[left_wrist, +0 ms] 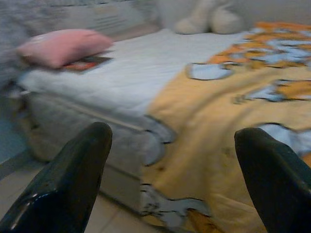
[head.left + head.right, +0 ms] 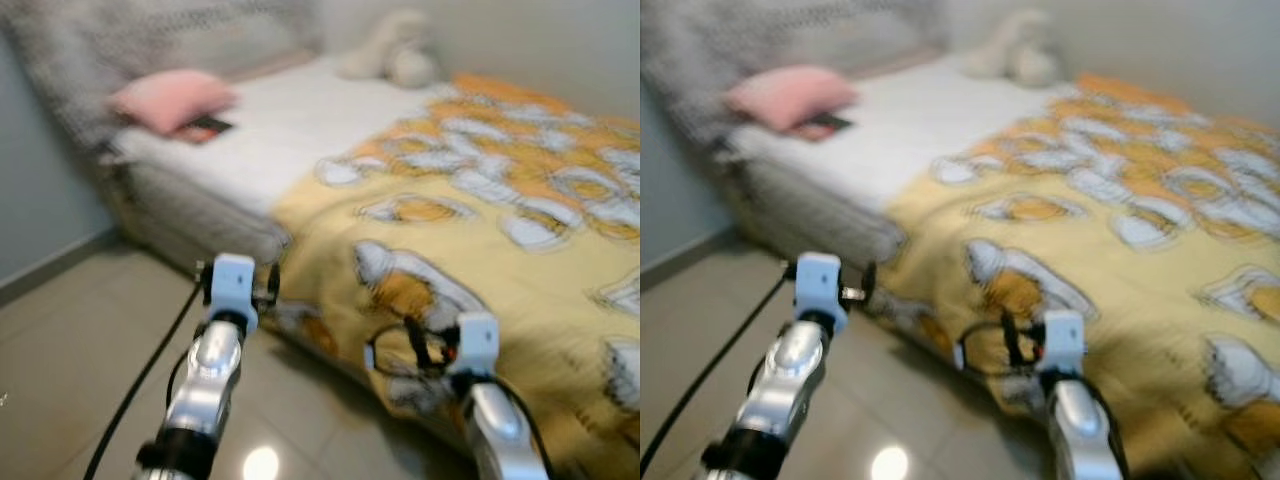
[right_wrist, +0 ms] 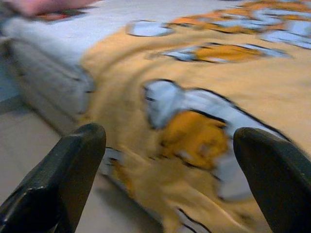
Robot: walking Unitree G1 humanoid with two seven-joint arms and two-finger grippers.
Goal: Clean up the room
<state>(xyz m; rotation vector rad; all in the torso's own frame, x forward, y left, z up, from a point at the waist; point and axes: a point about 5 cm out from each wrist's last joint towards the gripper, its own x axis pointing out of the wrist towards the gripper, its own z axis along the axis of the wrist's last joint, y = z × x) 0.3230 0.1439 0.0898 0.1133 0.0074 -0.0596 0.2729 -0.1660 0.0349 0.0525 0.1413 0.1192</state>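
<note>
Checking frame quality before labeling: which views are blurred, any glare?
Both eye views: motion blur throughout, the pink pillow and yellow blanket smeared; a glare spot on the floor tiles. Left wrist view: mild blur, left gripper fingers open. Right wrist view: heavier smear across the blanket, right gripper open.

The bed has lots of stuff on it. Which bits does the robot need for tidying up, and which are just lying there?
For the tidying:
yellow blanket, hanging off the bed's edge
left gripper, open, empty
right gripper, open, empty

Just lying there:
pink pillow
flat dark thing beside the pillow, too blurred to name
pale stuffed toy
white mattress
</note>
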